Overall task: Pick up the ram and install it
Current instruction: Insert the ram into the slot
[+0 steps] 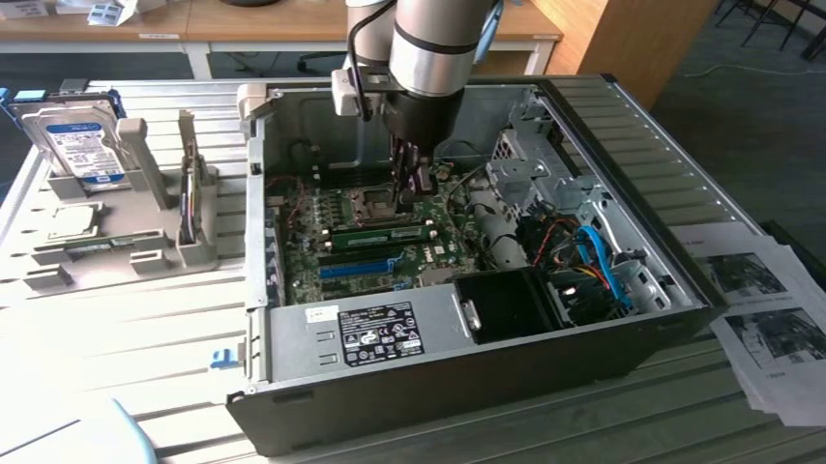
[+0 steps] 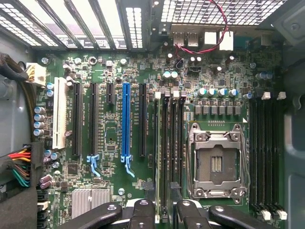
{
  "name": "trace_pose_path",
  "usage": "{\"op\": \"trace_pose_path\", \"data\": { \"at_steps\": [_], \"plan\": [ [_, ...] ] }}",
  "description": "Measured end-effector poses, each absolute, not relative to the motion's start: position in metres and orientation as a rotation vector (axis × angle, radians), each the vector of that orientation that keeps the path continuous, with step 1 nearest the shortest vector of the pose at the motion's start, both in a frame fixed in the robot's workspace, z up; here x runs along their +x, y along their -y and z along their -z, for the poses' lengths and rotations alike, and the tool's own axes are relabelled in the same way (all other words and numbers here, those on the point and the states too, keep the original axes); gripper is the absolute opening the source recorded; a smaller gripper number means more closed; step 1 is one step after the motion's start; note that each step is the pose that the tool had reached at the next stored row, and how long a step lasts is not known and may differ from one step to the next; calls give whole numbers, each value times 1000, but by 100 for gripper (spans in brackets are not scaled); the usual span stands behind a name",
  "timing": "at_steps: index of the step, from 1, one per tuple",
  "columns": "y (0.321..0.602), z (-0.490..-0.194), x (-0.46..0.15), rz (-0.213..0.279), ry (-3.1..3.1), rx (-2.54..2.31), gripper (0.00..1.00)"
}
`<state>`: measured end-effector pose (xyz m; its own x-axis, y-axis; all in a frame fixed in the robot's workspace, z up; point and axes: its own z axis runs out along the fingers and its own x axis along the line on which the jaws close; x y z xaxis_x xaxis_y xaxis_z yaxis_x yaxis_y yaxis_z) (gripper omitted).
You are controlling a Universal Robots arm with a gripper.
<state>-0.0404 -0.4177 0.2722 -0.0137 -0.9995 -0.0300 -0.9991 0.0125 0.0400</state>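
Fingers (image 2: 143,214) of the gripper (image 2: 165,206) stand only a little apart and hold nothing, one on each side of the end of the ram (image 2: 157,152), which stands on edge in a black memory slot of the motherboard (image 2: 109,191). Just beside it lies the open processor socket (image 2: 218,162), with the blue slot strip (image 2: 126,119) on its other side, all inside the open computer case (image 1: 427,377)

The pincer (image 2: 163,212) looks matt black metal with bright bolts. Right below it, the ram (image 1: 381,234) is a green board, as is the motherboard (image 2: 143,71) underneath. Beside the pincer, the blue slot (image 2: 126,119) is smooth plastic and the socket (image 2: 218,164) bare shiny metal. Around it, the case (image 1: 645,145) is matt grey ribbed metal.
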Motion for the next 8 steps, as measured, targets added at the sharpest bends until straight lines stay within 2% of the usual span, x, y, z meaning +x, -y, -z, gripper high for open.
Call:
{"op": "trace_pose_path", "data": {
  "at_steps": [8],
  "plan": [
    [418,-273,-40,77,2230,2201,24]
  ]
}}
